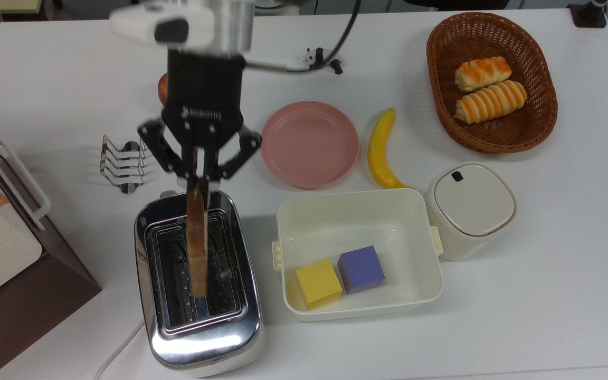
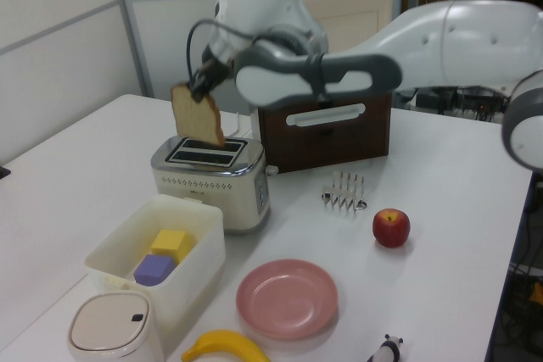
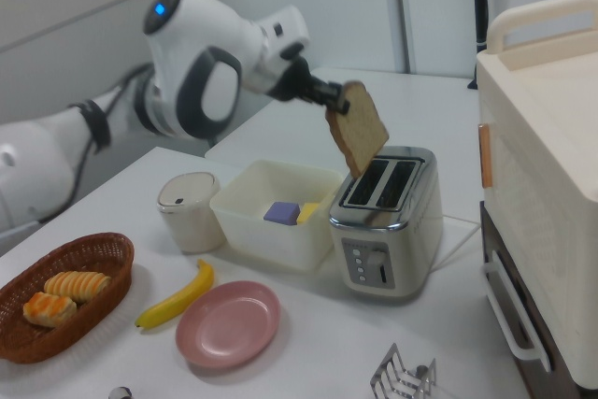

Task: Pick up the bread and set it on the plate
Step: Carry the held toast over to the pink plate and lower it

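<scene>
One slice, the bread (image 2: 197, 114), hangs edge-down from the gripper (image 1: 199, 179), whose fingers pinch its top edge so it clears the slots. Directly beneath: the toaster (image 2: 209, 177). Beside the gripper, toward the top view's right: the plate (image 1: 309, 144), bare, ready to receive the slice. Further right: a banana (image 1: 381, 150), then a basket (image 1: 491, 83).

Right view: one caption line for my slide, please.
Tool lifts the flat brown bread slice clear above the chrome two-slot toaster; round pink plate waits.
</scene>
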